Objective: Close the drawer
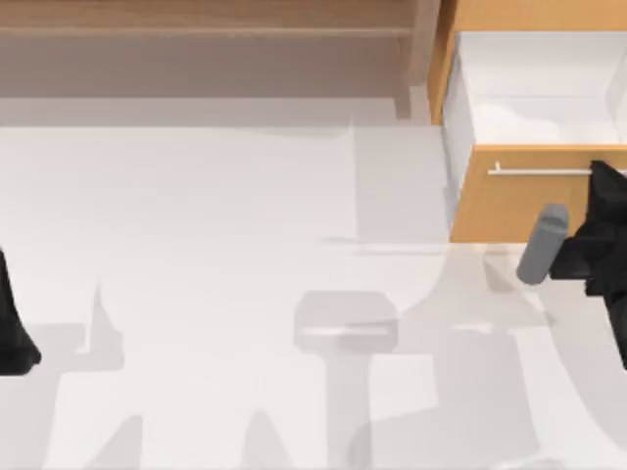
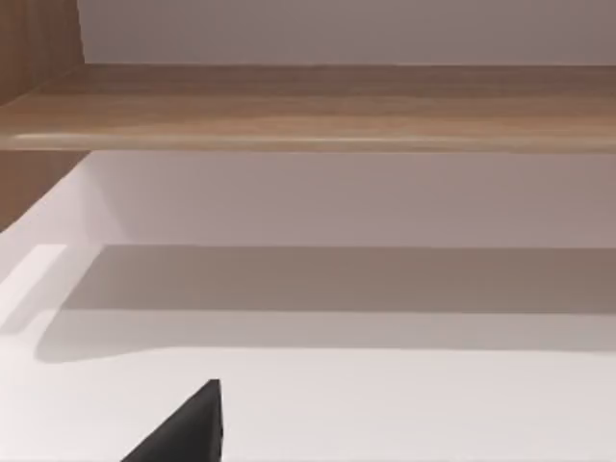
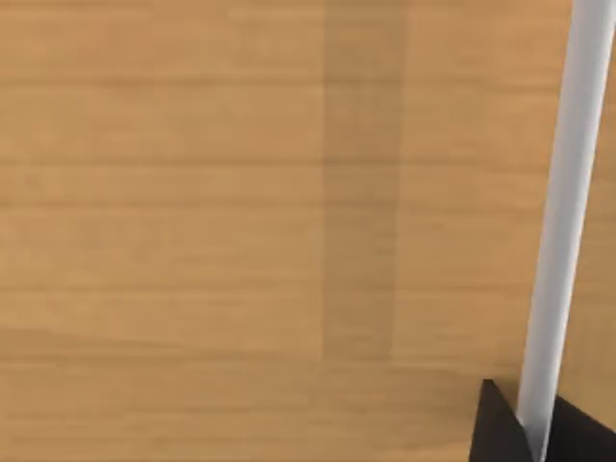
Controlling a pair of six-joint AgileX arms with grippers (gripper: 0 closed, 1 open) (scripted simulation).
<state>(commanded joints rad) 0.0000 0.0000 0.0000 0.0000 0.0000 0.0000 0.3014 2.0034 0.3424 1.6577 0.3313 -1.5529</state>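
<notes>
**Right gripper at the handle of an open drawer: risk of a skewed or glancing push**

My right gripper [image 1: 602, 191] sits at the right edge of the top view, its tip up against the silver bar handle [image 1: 539, 169]. In the right wrist view the handle [image 3: 563, 221] runs through the frame with a dark fingertip [image 3: 496, 428] on either side of it at the lower right, so the jaws stand narrowly apart around the bar; whether they are actually pinching it I cannot tell.

Moving outward, the drawer [image 1: 509, 201] occupies the upper right of the top view. It stands pulled out, its orange-tan front panel well forward of the cabinet and its white inner walls (plainly exposed behind the panel) on show. I judge the closing push not yet done.

Hazards, as I assess them:
- Contact is towards the right of the handle's visible stretch, perhaps away from the panel's centre. An off-centre push could rack the drawer in its runners and jam it.
- If the fingers only bracket the bar, they could slide along or off it once force is applied.
- The grey cylindrical part of the arm [image 1: 542, 245] hangs just beside the panel's lower edge and could foul it.

The left gripper [image 1: 15, 328] is parked at the left edge of the top view, well apart from the work. The light-wood shelf unit [image 1: 206, 29] spans the upper left.
</notes>
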